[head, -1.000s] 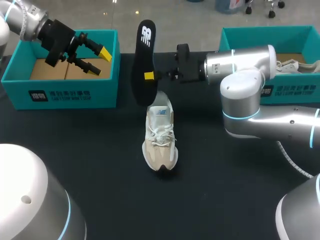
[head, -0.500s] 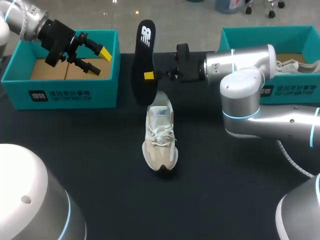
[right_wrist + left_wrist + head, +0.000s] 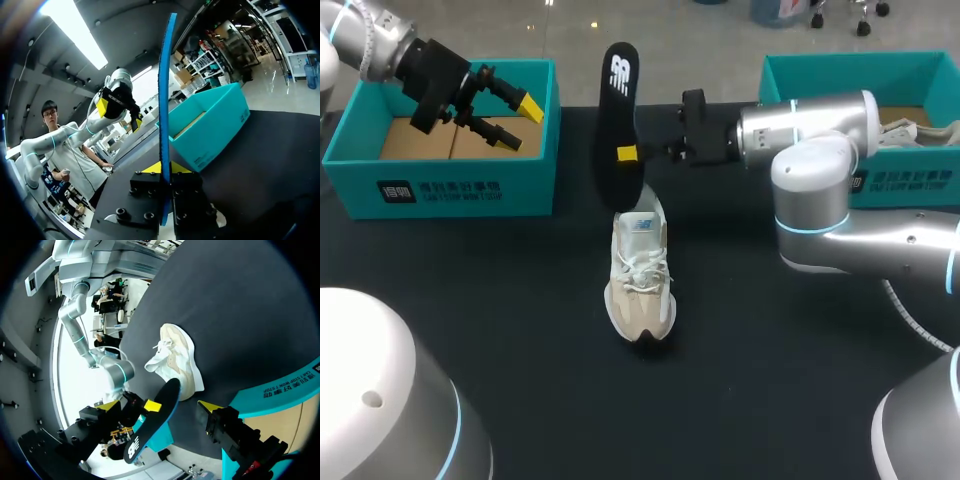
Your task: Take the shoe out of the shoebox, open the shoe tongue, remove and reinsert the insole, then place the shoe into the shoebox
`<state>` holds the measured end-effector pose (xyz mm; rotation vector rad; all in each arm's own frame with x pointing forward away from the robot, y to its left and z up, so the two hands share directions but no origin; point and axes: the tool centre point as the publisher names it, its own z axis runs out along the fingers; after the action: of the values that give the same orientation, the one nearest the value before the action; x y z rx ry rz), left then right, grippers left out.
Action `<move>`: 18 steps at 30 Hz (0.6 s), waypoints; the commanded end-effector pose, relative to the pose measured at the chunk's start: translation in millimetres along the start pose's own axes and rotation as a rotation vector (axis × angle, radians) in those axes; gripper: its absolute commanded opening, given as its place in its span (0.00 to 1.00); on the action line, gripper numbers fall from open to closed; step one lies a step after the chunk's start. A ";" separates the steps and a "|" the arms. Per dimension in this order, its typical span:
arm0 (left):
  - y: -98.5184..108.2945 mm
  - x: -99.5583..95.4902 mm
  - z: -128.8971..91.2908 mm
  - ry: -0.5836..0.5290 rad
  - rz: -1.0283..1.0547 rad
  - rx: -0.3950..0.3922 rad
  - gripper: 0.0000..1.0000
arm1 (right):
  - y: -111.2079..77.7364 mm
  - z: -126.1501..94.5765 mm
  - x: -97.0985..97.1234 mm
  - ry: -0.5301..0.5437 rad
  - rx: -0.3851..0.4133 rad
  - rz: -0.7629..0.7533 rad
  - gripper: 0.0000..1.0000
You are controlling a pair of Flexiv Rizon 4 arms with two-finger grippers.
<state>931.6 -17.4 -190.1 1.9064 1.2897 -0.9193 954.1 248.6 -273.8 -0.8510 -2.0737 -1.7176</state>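
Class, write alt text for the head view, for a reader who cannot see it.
The right gripper holds a black insole upright above a beige shoe lying on the black table. The left gripper hangs open over the left teal shoebox.

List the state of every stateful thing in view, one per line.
insole: out of the shoe, upright on edge
shoe: standing on its sole on the table
left shoebox: open, no shoe inside
right shoebox: open, another shoe inside
left gripper: open
right gripper: shut on insole

Insole [image 3: 616, 120] looks matt, shoe [image 3: 640, 282] cloth (suede-like panels), shoebox [image 3: 450, 185] smooth cardboard.
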 end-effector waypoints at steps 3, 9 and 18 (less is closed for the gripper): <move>-0.2 -0.2 -0.6 0.003 0.001 0.001 1.00 | -1.6 -19.6 -1.8 -0.001 0.006 0.008 0.00; -0.2 -0.2 -0.6 0.003 0.001 0.001 1.00 | -5.4 -27.1 -6.4 0.003 -0.014 -0.003 0.00; -0.2 -0.2 -0.6 0.003 0.001 0.001 1.00 | -9.4 -26.6 -10.9 0.015 -0.018 -0.061 0.00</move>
<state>931.6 -17.3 -190.1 1.9064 1.2897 -0.9193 952.2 216.7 -280.3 -0.7898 -2.0956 -1.7635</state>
